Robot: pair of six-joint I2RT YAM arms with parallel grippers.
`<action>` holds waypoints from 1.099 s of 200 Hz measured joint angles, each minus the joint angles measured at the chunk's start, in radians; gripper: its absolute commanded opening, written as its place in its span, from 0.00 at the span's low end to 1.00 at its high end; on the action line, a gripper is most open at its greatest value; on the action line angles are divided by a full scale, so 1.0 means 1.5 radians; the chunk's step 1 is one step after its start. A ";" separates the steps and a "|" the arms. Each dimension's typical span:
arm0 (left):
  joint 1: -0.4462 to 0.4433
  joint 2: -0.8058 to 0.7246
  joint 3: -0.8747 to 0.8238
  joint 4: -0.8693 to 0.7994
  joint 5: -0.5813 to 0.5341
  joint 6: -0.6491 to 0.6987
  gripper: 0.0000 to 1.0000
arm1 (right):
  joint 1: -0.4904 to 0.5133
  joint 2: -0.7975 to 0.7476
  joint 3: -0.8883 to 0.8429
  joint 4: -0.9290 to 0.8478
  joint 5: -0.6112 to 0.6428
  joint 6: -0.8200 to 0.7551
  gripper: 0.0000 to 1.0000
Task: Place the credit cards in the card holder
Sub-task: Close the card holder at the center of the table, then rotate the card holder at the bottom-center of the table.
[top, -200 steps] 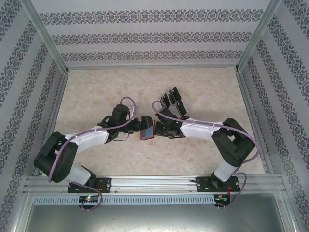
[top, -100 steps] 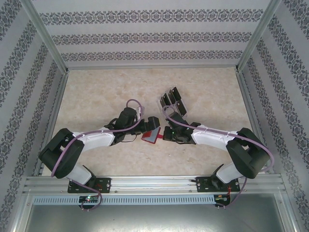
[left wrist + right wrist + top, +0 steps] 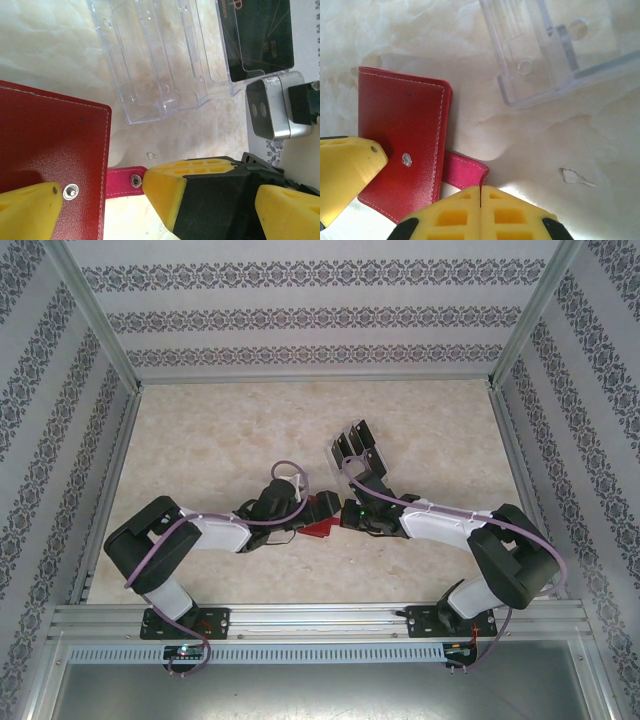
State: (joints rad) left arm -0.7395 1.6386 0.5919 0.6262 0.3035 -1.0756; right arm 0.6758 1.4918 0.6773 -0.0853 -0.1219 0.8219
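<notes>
The card holder (image 3: pixel 318 529) is a red folding wallet (image 3: pixel 50 145) (image 3: pixel 400 130), closed, with a pink snap tab (image 3: pixel 122 182) (image 3: pixel 465 170) sticking out. My right gripper (image 3: pixel 480 192) (image 3: pixel 340 518) is shut, with the end of that tab pinched at its fingertips. My left gripper (image 3: pixel 160 212) (image 3: pixel 316 508) is open, its jaws either side of the wallet edge and the right fingers; one of its fingers (image 3: pixel 347 167) lies against the wallet's face. The credit cards (image 3: pixel 260 35) (image 3: pixel 356 445) are black and stand in a clear tiered rack (image 3: pixel 155 55) (image 3: pixel 555 45).
The rack stands just behind the two grippers, a short way from the wallet. Marble-patterned table (image 3: pixel 200 440) spreads to the left and back. Metal frame posts and patterned walls (image 3: pixel 60 440) close in the sides.
The wallet, open between the grippers a second ago, has been folded shut. The left arm has stretched lower toward the table, the left gripper sliding right over the wallet.
</notes>
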 measured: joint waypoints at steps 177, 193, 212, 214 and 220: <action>-0.043 -0.252 0.047 -0.417 -0.262 0.052 1.00 | 0.019 0.047 0.050 0.024 -0.072 -0.050 0.00; 0.011 -0.240 0.089 -0.458 -0.245 0.104 1.00 | 0.019 0.036 0.050 0.011 -0.068 -0.050 0.00; 0.074 -0.186 0.135 -0.503 -0.207 0.179 1.00 | 0.018 0.026 0.050 -0.006 -0.060 -0.051 0.00; 0.079 -0.178 0.140 -0.509 -0.204 0.190 1.00 | 0.017 0.026 0.050 -0.006 -0.059 -0.051 0.00; 0.090 -0.157 0.154 -0.524 -0.196 0.214 1.00 | 0.015 0.025 0.050 -0.010 -0.057 -0.052 0.00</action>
State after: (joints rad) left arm -0.6048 1.4036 0.8230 -0.1593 0.0093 -0.7544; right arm 0.6983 1.5291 0.7517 -0.1005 -0.2070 0.7441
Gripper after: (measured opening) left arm 0.999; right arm 0.053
